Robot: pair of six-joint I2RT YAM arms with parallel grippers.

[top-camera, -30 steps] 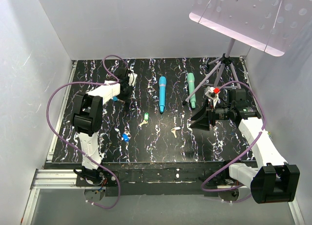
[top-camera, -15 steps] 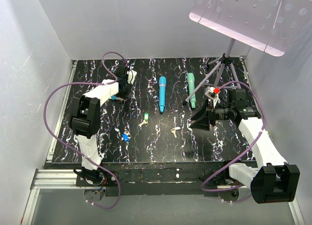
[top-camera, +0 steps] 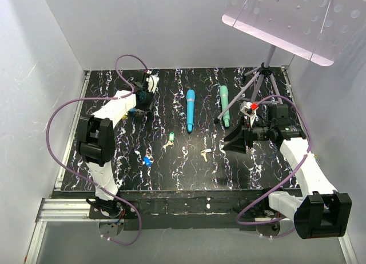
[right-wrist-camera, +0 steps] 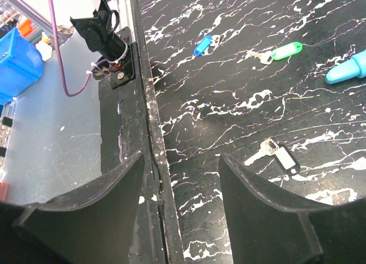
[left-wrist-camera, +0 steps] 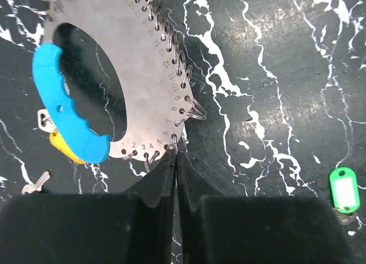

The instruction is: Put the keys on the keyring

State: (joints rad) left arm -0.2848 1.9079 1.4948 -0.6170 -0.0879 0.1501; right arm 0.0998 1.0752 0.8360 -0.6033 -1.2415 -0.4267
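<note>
The keyring [left-wrist-camera: 146,58] is a grey numbered loop with a bright blue band [left-wrist-camera: 63,112] and small wire rings along its edge. It lies at the back left of the table. My left gripper [left-wrist-camera: 176,154] [top-camera: 145,95] is shut, its tips pinching a wire ring on the loop's rim. A yellow key [left-wrist-camera: 62,148] lies under the blue band, with a bare silver key [left-wrist-camera: 34,183] beside it. The green key [top-camera: 170,138] [right-wrist-camera: 285,51], the blue key [top-camera: 147,160] [right-wrist-camera: 203,45] and the pale cream key [top-camera: 205,154] [right-wrist-camera: 279,156] lie loose mid-table. My right gripper [top-camera: 237,139] [right-wrist-camera: 180,184] is open and empty.
A blue wand [top-camera: 190,110] and a teal wand [top-camera: 225,104] lie at the back middle. A tripod [top-camera: 260,81] with a tilted panel stands at the back right. White walls close in three sides. The table's front edge [right-wrist-camera: 154,132] runs between my right fingers.
My left gripper has moved toward the back of the table, its cable swinging with it. The right arm and the loose keys have not moved.
</note>
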